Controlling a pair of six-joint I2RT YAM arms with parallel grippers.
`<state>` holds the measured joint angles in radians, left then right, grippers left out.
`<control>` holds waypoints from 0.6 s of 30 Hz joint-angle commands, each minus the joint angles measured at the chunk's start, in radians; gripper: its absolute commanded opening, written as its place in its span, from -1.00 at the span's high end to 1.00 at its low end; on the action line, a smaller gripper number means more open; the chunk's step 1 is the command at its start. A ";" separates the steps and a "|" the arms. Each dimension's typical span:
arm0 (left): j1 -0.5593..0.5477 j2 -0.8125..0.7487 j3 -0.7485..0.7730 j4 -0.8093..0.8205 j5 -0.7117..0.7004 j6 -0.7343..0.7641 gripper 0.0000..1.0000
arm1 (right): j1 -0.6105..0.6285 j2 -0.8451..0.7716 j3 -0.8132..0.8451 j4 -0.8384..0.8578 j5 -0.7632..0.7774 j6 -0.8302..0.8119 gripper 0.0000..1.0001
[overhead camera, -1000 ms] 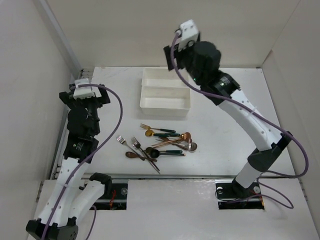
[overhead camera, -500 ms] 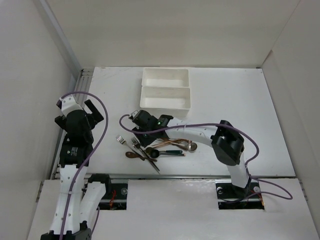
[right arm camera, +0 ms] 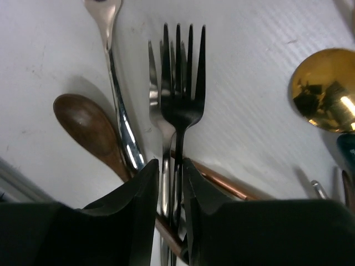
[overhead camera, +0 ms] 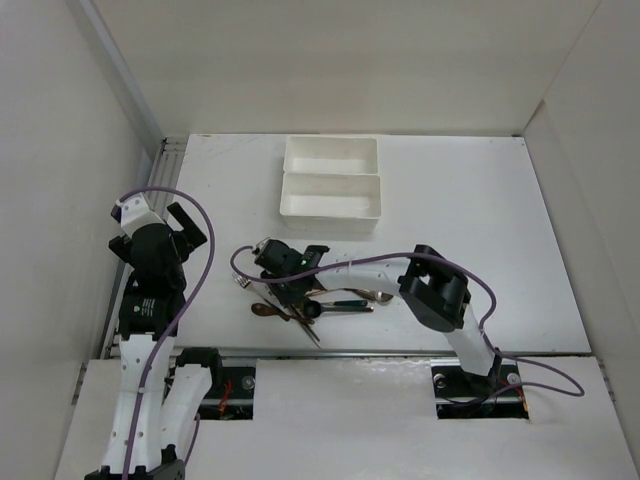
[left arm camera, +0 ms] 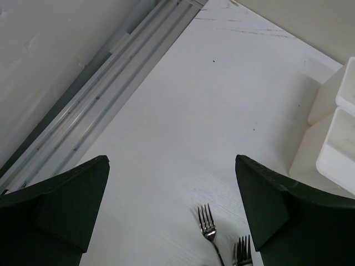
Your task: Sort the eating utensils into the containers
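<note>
The eating utensils (overhead camera: 335, 295) lie in a loose heap at the table's near middle. My right gripper (overhead camera: 284, 282) reaches down into the heap's left end. In the right wrist view its jaws (right arm camera: 171, 166) are closed narrow around the handle of a dark-looking fork (right arm camera: 180, 100), with a silver fork (right arm camera: 157, 119) lying right against it. Beside them lie a brown spoon (right arm camera: 86, 122) and a gold spoon (right arm camera: 324, 88). My left gripper (left arm camera: 172, 160) hangs open and empty over bare table at the left. The two white containers (overhead camera: 331, 214) sit one behind the other at the back, nothing in them.
A silver fork (left arm camera: 206, 221) and a second fork's tines (left arm camera: 242, 249) lie just below my left gripper. A copper handle (right arm camera: 222, 180) crosses under the gripped fork. A metal rail (left arm camera: 111, 83) runs along the table's left edge, with white walls around.
The right arm swung down from above the containers to the heap's left end and its jaws closed in on the fork. The left arm dropped lower at the left and stayed open.
</note>
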<state>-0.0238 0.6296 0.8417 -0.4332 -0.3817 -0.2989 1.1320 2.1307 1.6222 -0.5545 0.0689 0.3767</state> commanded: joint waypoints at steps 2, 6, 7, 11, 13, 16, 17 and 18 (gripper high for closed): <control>0.004 -0.013 -0.010 0.011 -0.003 -0.014 -0.90 | 0.000 0.015 0.041 0.012 0.029 0.016 0.44; 0.004 -0.013 -0.010 0.011 -0.003 -0.014 -0.90 | 0.000 0.015 0.030 0.011 0.055 0.034 0.49; 0.004 -0.013 -0.010 0.011 -0.003 -0.014 -0.90 | 0.000 0.015 0.030 0.011 0.065 0.034 0.51; 0.004 -0.013 -0.010 0.011 -0.003 -0.014 -0.90 | 0.000 0.044 0.044 0.002 0.091 0.016 0.51; 0.004 -0.013 -0.010 0.011 -0.003 -0.014 -0.90 | 0.000 0.063 0.076 -0.008 0.101 0.005 0.49; 0.004 -0.013 -0.010 0.011 -0.003 -0.014 -0.90 | 0.000 0.087 0.096 -0.018 0.088 -0.016 0.51; 0.004 -0.013 -0.010 0.011 -0.003 -0.014 -0.90 | 0.000 0.087 0.096 -0.018 0.088 -0.028 0.69; 0.004 -0.013 -0.010 0.011 -0.003 -0.014 -0.90 | 0.000 0.074 0.096 -0.018 0.088 -0.028 0.94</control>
<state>-0.0238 0.6300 0.8318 -0.4393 -0.3813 -0.3012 1.1320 2.1887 1.6936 -0.5533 0.1360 0.3687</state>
